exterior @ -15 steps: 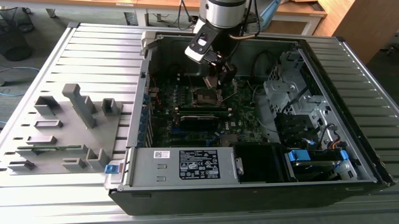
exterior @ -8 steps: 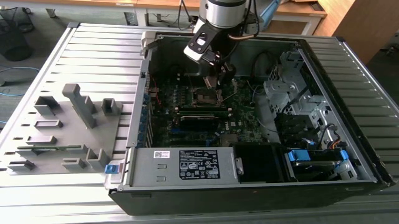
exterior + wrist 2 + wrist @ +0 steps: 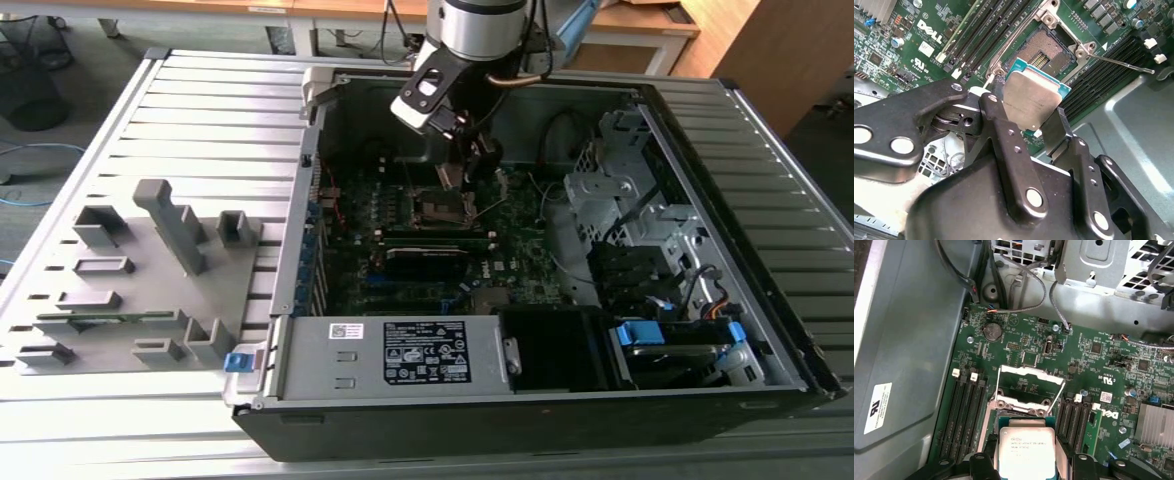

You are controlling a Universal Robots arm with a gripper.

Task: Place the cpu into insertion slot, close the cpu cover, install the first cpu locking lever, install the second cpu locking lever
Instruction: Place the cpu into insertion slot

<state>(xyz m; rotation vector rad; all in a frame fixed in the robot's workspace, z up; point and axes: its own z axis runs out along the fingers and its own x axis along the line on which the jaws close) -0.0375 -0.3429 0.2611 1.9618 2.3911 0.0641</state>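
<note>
- The gripper (image 3: 1026, 112) is clenched on the cpu (image 3: 1031, 95), one black finger (image 3: 996, 107) on each of two opposite edges.
- The cpu's dull silver top faces up, with its green edge showing around it in the second wrist view.
- The cpu hangs just above the board (image 3: 1094, 365), over the near edge of the slot (image 3: 1046, 50), and is not seated.
- The slot is open, and its dark centre and metal rim are bare in the second wrist view.
- In the first wrist view the cpu (image 3: 1026, 450) lies between the fingers, and the cover (image 3: 1029, 372) stands flipped up just beyond it, the green board visible through its window.
- A thin lever (image 3: 1119, 62) sticks out from a corner of the slot's rim, across the memory slots (image 3: 1099, 82).
- More memory slots (image 3: 964, 410) run along the other side of the slot.
- In the exterior view the arm (image 3: 474, 30) reaches down into the open case (image 3: 534, 425), with the gripper (image 3: 465, 162) right over the slot (image 3: 445, 207).
- The power supply (image 3: 387, 355) sits at the case's near wall.
- The case lies on a slatted table (image 3: 160, 100).
- A grey fixture (image 3: 134, 270) sits beside the case, toward the exterior view's left.
</note>
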